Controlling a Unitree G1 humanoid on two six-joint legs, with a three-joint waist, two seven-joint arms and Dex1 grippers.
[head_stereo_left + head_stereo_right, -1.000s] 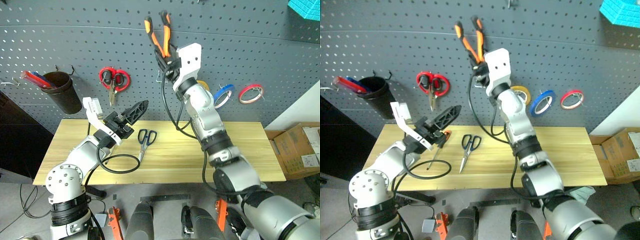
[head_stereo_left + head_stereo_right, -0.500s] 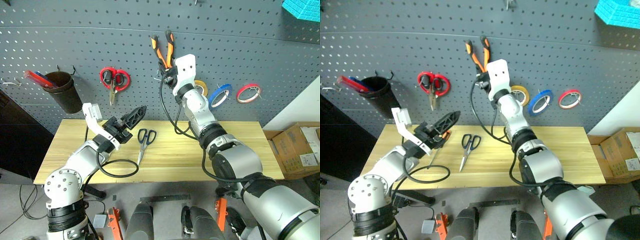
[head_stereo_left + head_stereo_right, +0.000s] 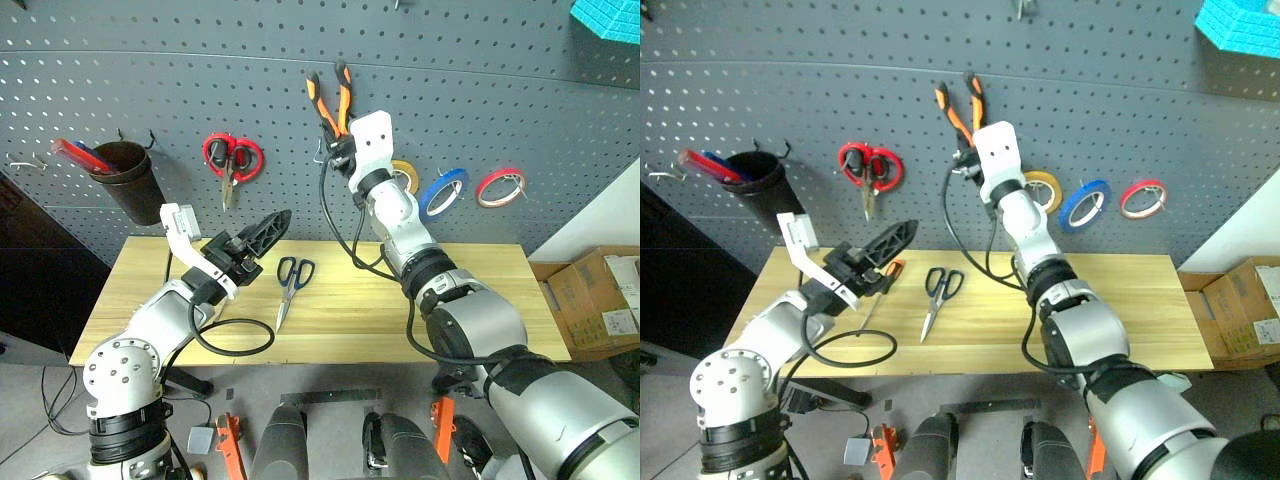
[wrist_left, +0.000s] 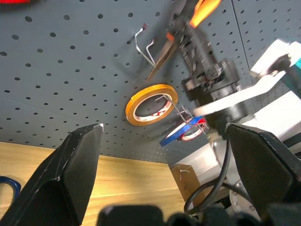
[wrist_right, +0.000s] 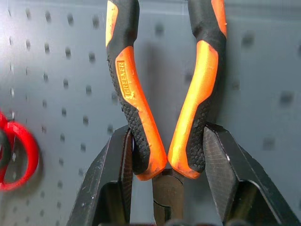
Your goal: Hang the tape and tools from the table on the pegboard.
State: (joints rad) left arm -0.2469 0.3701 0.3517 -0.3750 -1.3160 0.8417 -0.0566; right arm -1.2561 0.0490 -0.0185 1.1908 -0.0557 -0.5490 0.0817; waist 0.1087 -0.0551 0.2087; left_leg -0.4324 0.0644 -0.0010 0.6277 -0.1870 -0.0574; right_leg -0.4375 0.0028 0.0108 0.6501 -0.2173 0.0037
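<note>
A grey pegboard [image 3: 120, 60] rises behind a pale wooden desk [image 3: 480, 300].

Far left on the board hangs a dark cup [image 3: 128, 182] holding red and blue pens [image 3: 78, 155]. Right of it hang red scissors [image 3: 230, 160].

Below, over the desk's left part, the left claw [image 3: 262, 236] hovers with its fingers spread wide and nothing in them. A screwdriver [image 3: 880, 290] lies on the desk just beneath it, and black scissors [image 3: 290, 280] lie to its right; neither is hung yet.

At the centre, the right claw [image 5: 167, 155] is raised against the board, closed on the pliers [image 3: 330, 95] near their joint, orange handles pointing up. A bare hook [image 4: 143, 44] sits just beside the pliers' nose.

Right of the arm, three tape rolls hang on hooks: yellow [image 3: 1043, 188], blue [image 3: 445, 190], then red [image 3: 500, 185].

Risk, as a judgement: if the claw lets go before the pliers catch the hook, they would drop to the desk. The arm is also close to the yellow roll and could knock it off.
</note>
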